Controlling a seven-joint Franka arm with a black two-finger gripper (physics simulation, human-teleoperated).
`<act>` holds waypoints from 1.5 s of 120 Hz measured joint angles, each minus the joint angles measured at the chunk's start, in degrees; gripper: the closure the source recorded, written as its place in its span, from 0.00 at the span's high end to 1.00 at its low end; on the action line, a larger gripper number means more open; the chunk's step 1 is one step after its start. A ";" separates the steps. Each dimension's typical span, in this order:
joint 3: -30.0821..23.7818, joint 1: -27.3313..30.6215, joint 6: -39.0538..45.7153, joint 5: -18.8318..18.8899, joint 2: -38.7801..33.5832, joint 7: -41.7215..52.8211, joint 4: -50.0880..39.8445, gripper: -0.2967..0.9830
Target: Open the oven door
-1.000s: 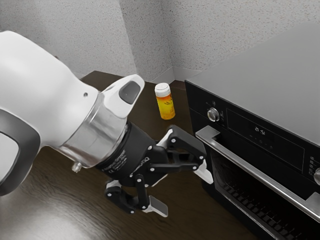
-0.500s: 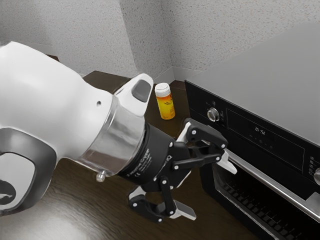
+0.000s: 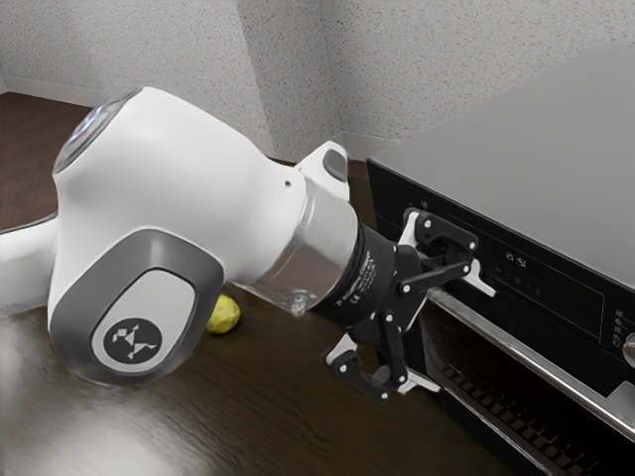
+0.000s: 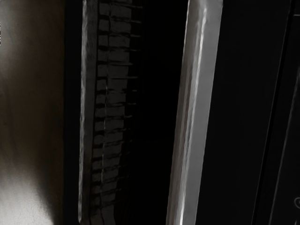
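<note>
Two fingers of my black gripper (image 3: 454, 334) stand wide apart at the left end of the handle (image 3: 556, 365); whether either touches it, I cannot tell. Their tips are pale and flat, on dark, angular linkages. Brushed grey metal makes the straight bar of the handle, and smooth grey covers the broad, flat top of the oven (image 3: 516, 178). Brown wood grain runs through the glossy table (image 3: 258, 416), and the wall (image 3: 417, 69) behind is pale and speckled.

The oven door (image 3: 461, 359) is on the front of the oven, below the control panel (image 3: 536, 278), and looks shut. It is black-framed around a dark window, with the handle along its upper edge and a metal strip (image 4: 88, 117) low down.

In the exterior view there are lit digits (image 3: 516, 260) on the control panel, a round knob (image 3: 630, 349) at the exterior view's right, and a lumpy yellow fruit (image 3: 225, 314) beside my white arm (image 3: 189, 188). The wrist view gives the rack (image 4: 110, 93) closely, its thin bars in a ladder-like row between the strip and the handle.
</note>
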 joint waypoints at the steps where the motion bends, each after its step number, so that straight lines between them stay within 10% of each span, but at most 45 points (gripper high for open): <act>1: -0.07 0.24 0.02 -0.02 -0.07 -0.05 -0.06 0.77; 180: -11.34 20.51 0.59 -10.62 -3.23 8.32 -8.25 0.77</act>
